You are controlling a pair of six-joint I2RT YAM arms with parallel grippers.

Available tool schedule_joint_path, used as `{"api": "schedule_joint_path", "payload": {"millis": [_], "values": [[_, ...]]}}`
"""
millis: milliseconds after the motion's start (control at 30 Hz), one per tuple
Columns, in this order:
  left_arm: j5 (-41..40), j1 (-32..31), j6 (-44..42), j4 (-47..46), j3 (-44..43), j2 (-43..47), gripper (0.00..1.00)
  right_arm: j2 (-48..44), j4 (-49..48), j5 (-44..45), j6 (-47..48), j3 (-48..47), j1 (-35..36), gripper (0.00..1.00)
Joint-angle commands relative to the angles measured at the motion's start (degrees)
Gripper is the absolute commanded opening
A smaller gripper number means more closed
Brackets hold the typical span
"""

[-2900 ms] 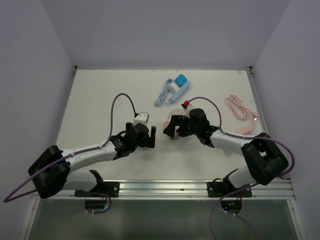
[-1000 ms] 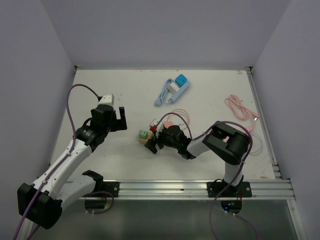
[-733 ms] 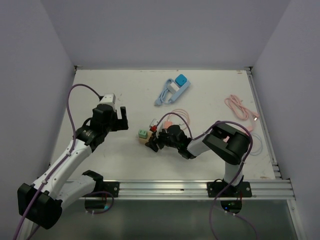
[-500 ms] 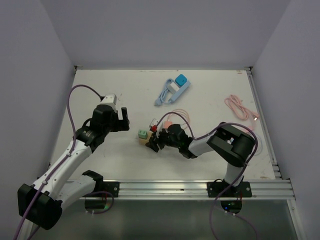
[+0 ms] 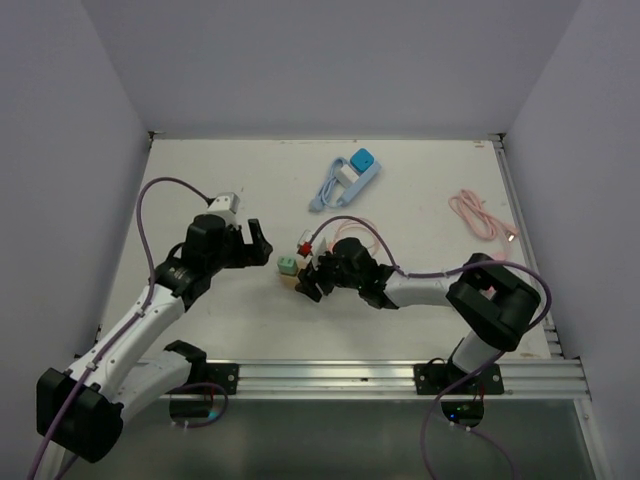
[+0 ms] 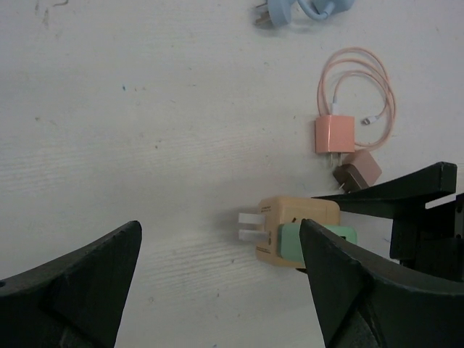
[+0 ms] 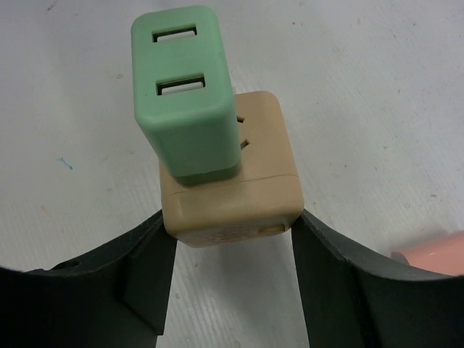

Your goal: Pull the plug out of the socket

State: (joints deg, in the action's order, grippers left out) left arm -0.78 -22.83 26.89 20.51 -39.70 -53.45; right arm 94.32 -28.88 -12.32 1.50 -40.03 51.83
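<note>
**Two arms at a plug-and-socket pair: right arm grasping, left arm released**

**Top external view.** The tan socket [image 5: 291, 281] lies on the white table [image 5: 200, 180], a little left of centre. The green plug [image 5: 287, 266] is seated in it. The right gripper [image 5: 308, 283] reaches in from the right, its fingers at the socket. The left gripper [image 5: 255, 243] is near the pair on the left, apart from it, with its jaws spread wide. A red item [image 5: 303, 249] just behind the pair is a connector on the right gripper. A blue cable with charger [image 5: 345, 177] lies farther back, and a coiled pink cable [image 5: 483, 220] lies well apart at the right.

**Left wrist view.** The left gripper [image 6: 219, 226] is released, and nothing lies between its fingers [image 6: 72, 290]. Beyond them the socket [image 6: 301, 214] rests on the table, its two metal prongs [image 6: 250, 225] pointing left. The plug [image 6: 312, 243] sits on its near side. A dark finger of the right gripper [image 6: 406, 188] touches the socket's right end. A pink charger [image 6: 333, 134] with looped cord and a brown plug [image 6: 357, 170] lie just behind.

**Right wrist view.** The right gripper [image 7: 232, 225] is clenched on the socket [image 7: 232, 196]. Its fingers [image 7: 145, 275] press the two opposite side faces. The plug [image 7: 188, 94] is fully inserted in the socket's top face. Its two slot openings face the camera.
</note>
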Motion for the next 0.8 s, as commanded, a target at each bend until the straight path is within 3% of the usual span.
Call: {"api": "schedule_joint_path", "payload": {"millis": [0, 333, 767], "values": [[4.2, -1.2, 5.4, -5.9, 2.2, 1.5, 0.93, -3.1, 8.4, 2.0, -0.7, -5.0, -0.1, 0.00], [-2.4, -12.1, 10.9, -13.7, 5.1, -0.3, 0.84, -3.1, 18.9, 3.3, -2.8, -10.2, -0.1, 0.00], [-3.2, -13.7, 13.9, -23.1, 7.7, -8.7, 0.72, -5.3, 17.8, 3.0, -4.7, -9.0, -0.2, 0.00]]}}
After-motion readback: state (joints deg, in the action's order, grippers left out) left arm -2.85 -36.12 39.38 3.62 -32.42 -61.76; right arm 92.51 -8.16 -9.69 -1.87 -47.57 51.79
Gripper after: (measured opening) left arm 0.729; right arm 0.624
